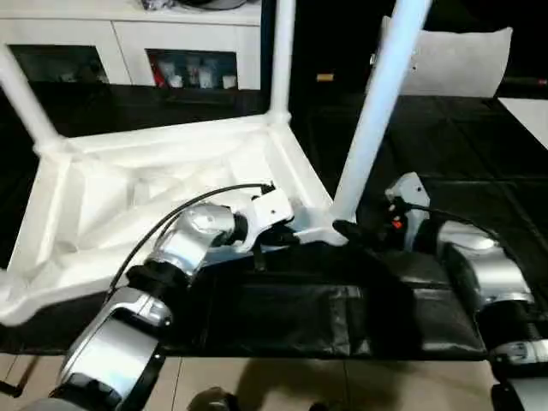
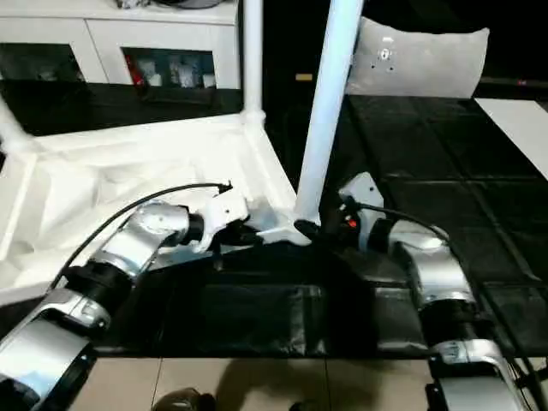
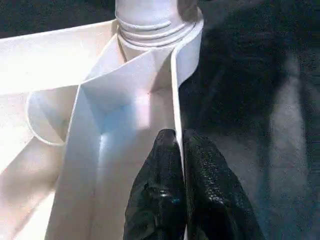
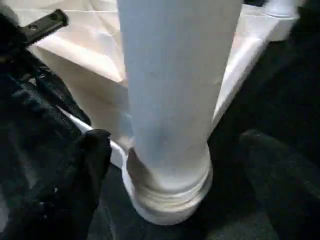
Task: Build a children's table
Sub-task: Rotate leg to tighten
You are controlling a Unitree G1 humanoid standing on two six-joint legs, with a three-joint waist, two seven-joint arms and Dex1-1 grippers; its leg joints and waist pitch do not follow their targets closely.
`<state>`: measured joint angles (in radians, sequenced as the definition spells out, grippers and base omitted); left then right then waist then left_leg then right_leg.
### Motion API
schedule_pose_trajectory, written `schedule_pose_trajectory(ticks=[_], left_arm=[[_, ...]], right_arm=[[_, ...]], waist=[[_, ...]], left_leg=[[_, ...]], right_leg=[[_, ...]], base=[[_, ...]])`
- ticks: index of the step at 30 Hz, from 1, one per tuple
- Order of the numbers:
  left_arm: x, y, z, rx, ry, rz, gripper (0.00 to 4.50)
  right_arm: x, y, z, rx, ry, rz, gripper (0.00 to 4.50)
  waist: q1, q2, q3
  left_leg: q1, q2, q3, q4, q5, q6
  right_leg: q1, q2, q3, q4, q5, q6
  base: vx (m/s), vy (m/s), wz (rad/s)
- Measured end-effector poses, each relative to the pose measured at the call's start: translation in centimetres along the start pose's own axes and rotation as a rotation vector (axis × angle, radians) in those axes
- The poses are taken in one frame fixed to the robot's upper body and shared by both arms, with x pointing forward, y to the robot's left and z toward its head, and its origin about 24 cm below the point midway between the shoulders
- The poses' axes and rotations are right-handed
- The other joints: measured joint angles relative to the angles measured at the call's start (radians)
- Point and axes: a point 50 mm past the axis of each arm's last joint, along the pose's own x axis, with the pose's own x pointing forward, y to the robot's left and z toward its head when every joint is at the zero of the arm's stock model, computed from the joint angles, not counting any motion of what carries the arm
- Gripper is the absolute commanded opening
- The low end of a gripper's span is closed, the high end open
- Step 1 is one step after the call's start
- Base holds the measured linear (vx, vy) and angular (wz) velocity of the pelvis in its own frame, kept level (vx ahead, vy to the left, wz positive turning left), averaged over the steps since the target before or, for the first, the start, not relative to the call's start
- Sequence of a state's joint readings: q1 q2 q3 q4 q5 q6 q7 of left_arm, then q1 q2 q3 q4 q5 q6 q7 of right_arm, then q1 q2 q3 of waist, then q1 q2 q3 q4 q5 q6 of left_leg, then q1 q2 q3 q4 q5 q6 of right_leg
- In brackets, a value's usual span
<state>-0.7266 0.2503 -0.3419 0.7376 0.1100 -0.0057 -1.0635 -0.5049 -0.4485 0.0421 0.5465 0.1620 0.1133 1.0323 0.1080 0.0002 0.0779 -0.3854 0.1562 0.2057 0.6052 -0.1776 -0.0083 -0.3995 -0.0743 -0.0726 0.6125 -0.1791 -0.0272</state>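
One children's table (image 1: 145,193) lies upside down on the dark floor mats (image 1: 479,154), its ribbed underside facing up. Its long axis runs left to right across the head view, with the right end angled slightly away from the robot. Three legs stand up from corner sockets: a far-left leg (image 1: 21,98), a far-right leg (image 1: 281,56), and a near-right leg (image 1: 377,111) that leans a little to the right as it rises. A white cabinet (image 1: 128,43) with dark glass compartments stands behind the table, and one white cushion (image 2: 419,60) lies on the mats farther back on the right.

Two end effectors work at the near-right corner. The left end effector (image 3: 180,165) is pinched tight on the thin outer rim (image 3: 176,100) of the tabletop, one black finger (image 3: 157,185) inside the rim and the other outside, just short of the corner socket. The right end effector (image 4: 172,155) is spread wide, its fingers (image 4: 92,150) either side of the near-right leg's threaded base without gripping it.
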Motion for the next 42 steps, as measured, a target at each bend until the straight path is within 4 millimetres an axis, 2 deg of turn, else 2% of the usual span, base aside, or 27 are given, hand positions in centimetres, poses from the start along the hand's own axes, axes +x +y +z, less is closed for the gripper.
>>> schedule_pose_trajectory(ticks=[2, 7, 10, 31, 32, 39, 42], left_arm=[[-0.3, -0.6, -0.1, 0.022, -0.012, -0.069, 0.0], [-0.9, -1.2, -0.2, 0.059, -0.006, -0.172, 0.0], [-1.0, -1.8, -0.1, 0.081, -0.01, -0.227, 0.0], [-1.4, -2.4, -0.2, 0.082, -0.008, -0.265, 0.0], [-1.4, -2.4, -0.2, 0.08, -0.01, -0.266, 0.0], [-1.3, -2.4, 0.0, 0.018, -0.028, -0.255, 0.0], [-1.0, -2.1, -0.1, -0.009, -0.022, -0.204, 0.0]], right_arm=[[-0.8, -0.1, 0.3, -0.039, 0.019, 0.044, 4.43], [-0.7, 1.0, 0.9, -0.079, 0.006, 0.201, 4.43], [-0.8, 1.6, 0.5, -0.064, 0.009, 0.274, 4.15], [-1.1, 3.1, 0.0, 0.011, 0.025, 0.413, 2.44], [-1.1, 3.1, 0.0, 0.014, 0.023, 0.414, 2.23], [-0.9, 3.5, 0.1, 0.048, -0.005, 0.385, 2.07], [-0.4, 3.5, -0.2, 0.073, -0.01, 0.301, 2.07]], waist=[[0.009, 0.0, 0.0], [0.027, 0.0, 0.0], [0.038, -0.001, 0.0], [0.036, -0.002, 0.001], [0.036, -0.002, 0.001], [0.034, -0.002, 0.001], [0.029, -0.002, 0.001]], left_leg=[[0.0, 0.0, 0.0, 0.0, 0.0, 0.0], [-0.001, 0.0, 0.0, 0.0, 0.0, 0.0], [-0.001, 0.0, 0.0, 0.001, 0.0, 0.0], [-0.001, 0.0, 0.001, 0.0, 0.0, 0.0], [-0.001, 0.0, 0.001, 0.0, 0.0, 0.0], [-0.001, 0.0, 0.001, -0.001, 0.0, 0.0], [0.001, 0.0, 0.001, -0.001, 0.0, 0.0]], right_leg=[[0.0, 0.0, 0.0, -0.001, 0.0, 0.0], [0.0, 0.0, 0.0, -0.001, 0.0, 0.001], [0.0, -0.001, 0.0, -0.001, 0.0, 0.001], [0.0, -0.001, 0.0, -0.001, -0.001, 0.002], [0.0, -0.001, 0.0, -0.001, -0.001, 0.002], [0.0, -0.001, 0.0, -0.001, -0.002, 0.004], [0.0, -0.001, 0.0, -0.001, -0.004, 0.007]], base=[[0.0, 0.0, 0.0], [0.0, 0.0, 0.0], [0.0, 0.0, 0.0], [0.0, 0.0, 0.0], [0.0, 0.0, 0.0], [0.0, 0.0, 0.0], [0.0, 0.0, 0.0]])
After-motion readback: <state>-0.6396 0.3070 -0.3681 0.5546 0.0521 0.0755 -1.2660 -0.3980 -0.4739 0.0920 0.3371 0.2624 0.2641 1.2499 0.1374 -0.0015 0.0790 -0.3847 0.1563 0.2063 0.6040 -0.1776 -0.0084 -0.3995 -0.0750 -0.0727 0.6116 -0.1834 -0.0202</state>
